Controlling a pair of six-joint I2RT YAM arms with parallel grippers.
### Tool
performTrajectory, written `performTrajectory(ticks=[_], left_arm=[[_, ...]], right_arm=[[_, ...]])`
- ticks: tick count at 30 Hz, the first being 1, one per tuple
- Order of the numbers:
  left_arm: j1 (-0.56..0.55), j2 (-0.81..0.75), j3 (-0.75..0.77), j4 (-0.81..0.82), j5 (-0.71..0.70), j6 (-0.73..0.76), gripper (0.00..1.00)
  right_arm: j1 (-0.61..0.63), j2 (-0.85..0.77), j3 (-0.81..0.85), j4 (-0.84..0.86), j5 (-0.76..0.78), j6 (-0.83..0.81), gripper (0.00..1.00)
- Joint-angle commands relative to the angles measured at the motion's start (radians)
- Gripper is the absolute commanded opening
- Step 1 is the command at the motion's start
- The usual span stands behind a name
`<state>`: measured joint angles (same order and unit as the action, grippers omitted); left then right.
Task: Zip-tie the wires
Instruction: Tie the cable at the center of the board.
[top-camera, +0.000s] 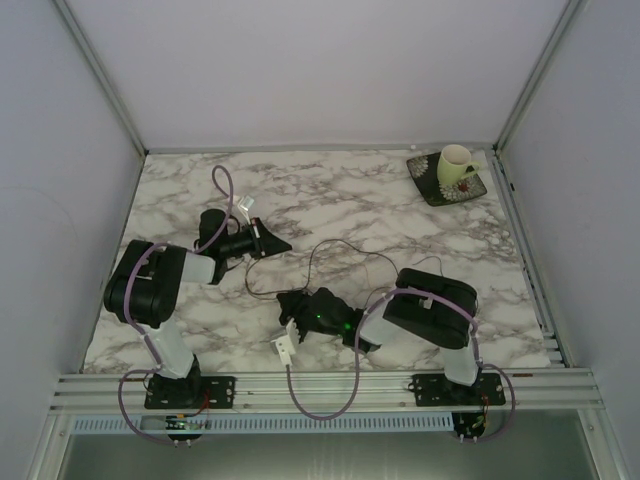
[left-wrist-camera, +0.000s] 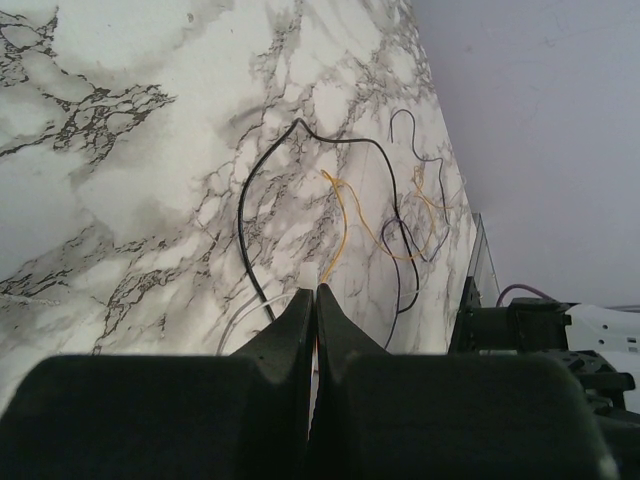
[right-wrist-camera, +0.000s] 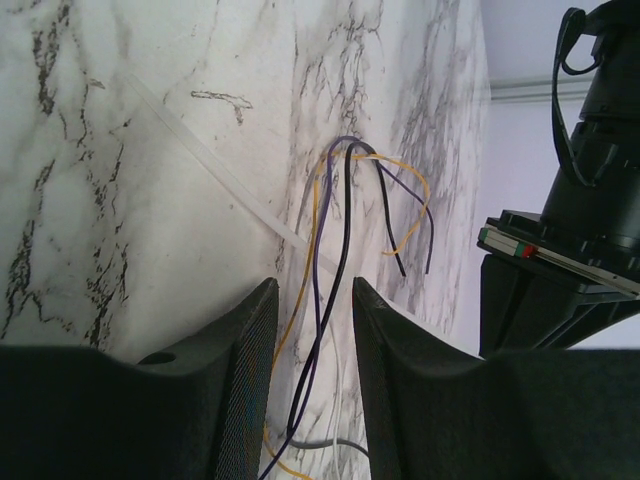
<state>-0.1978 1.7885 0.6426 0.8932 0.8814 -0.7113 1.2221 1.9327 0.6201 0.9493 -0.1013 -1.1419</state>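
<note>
1. The wires (top-camera: 345, 246) lie in loose loops on the marble worktop (top-camera: 350, 190), about midway between its left and right edges and nearer to the near edge.
2. In the wrist views the wires (right-wrist-camera: 347, 220) show black, purple and orange strands.
3. The right gripper (right-wrist-camera: 315, 285) is low over the worktop with its jaws partly open. The strands run through the gap, and no grip is visible.
4. The left gripper (left-wrist-camera: 315, 295) has its jaws fully closed. Some strands (left-wrist-camera: 245, 200) reach its tips, but whether they are pinched cannot be told.
5. A clear strip (right-wrist-camera: 220, 170) runs across beneath the wires.
6. A cup (top-camera: 457, 165) stands on a dark saucer (top-camera: 432, 187) in the far right corner.
</note>
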Motion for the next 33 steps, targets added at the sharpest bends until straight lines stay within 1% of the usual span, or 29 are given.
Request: performTrajectory(ticks=[1, 11, 19, 24, 33], left_arm=[[-0.002, -0.002, 0.028, -0.002, 0.019, 0.009, 0.0], [-0.006, 0.005, 0.036, -0.015, 0.017, 0.006, 0.0], [-0.009, 0.009, 0.038, -0.027, 0.019, 0.009, 0.0], [-0.011, 0.011, 0.04, -0.028, 0.019, 0.009, 0.0], [-0.014, 0.018, 0.041, -0.027, 0.019, 0.004, 0.0]], right_arm=[[0.016, 0.024, 0.022, 0.06, -0.011, -0.01, 0.36], [0.02, 0.039, 0.026, 0.043, -0.002, -0.039, 0.36], [0.026, 0.072, 0.047, 0.072, 0.022, -0.051, 0.37], [0.035, 0.08, 0.052, 0.081, 0.031, -0.047, 0.41], [0.043, 0.096, 0.07, 0.058, 0.035, -0.065, 0.42]])
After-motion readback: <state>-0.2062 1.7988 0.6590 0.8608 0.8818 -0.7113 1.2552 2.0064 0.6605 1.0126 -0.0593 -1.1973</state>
